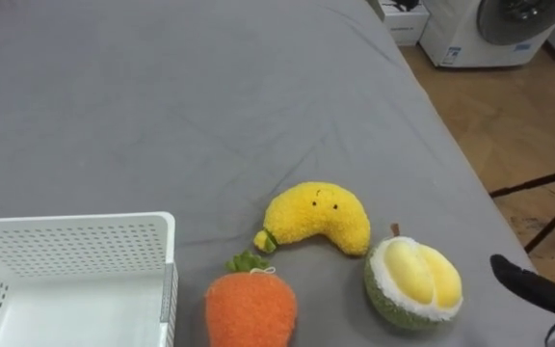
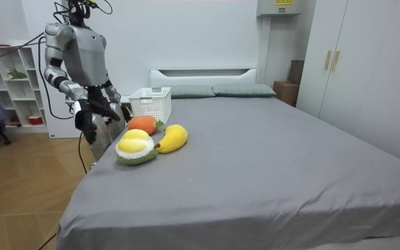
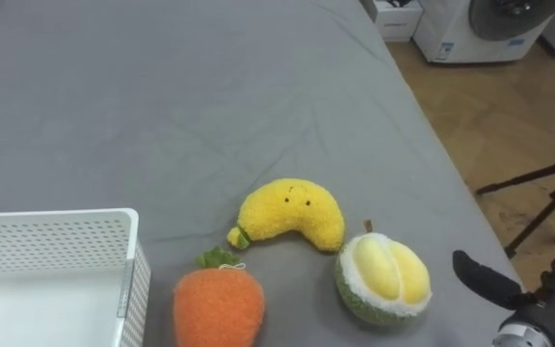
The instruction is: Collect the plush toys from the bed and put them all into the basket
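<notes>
While poised low beside the durian toy, right hand open, fingers spread, holding nothing.

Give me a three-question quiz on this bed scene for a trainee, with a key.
1. Fill in: the banana toy, carrot toy and durian toy all lie on the grey ____.
2. True or false: the carrot toy lies outside the white basket, beside it.
3. Which toy lies nearest the right hand? A banana toy; B durian toy; C carrot toy.
Key: 1 bed; 2 true; 3 B.
</notes>
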You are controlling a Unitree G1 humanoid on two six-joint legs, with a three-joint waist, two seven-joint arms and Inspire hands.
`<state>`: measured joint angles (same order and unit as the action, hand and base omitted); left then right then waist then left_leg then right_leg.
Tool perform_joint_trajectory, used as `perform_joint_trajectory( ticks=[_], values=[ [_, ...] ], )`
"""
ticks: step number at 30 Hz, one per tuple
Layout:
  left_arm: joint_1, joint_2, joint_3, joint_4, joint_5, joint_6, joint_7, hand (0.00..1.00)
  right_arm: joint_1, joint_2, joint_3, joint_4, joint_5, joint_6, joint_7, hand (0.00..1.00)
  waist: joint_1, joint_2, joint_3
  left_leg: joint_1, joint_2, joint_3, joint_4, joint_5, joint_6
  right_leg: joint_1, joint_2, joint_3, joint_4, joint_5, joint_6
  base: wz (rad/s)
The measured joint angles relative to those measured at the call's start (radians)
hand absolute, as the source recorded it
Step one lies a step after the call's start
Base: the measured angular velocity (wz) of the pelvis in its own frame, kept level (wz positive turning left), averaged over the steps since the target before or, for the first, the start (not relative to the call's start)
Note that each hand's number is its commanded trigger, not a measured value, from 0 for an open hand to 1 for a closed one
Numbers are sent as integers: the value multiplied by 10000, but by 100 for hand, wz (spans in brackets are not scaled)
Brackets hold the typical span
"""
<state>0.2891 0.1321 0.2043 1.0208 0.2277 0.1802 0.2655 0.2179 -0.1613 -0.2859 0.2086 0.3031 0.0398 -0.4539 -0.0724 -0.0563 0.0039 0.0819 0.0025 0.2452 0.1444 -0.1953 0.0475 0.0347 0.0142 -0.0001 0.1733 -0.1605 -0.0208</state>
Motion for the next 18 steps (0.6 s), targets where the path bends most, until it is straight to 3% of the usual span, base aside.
perform_joint_trajectory(
  ticks=[18],
  values=[
    [-41,2,-229,210,-12,-132,24,0,-66,-103,780,-732,-756,-72,1001,0,82,41,-34,-2,2,-16,3,1,-2,-12,0,-47,-11,2,-4,0]
  ],
)
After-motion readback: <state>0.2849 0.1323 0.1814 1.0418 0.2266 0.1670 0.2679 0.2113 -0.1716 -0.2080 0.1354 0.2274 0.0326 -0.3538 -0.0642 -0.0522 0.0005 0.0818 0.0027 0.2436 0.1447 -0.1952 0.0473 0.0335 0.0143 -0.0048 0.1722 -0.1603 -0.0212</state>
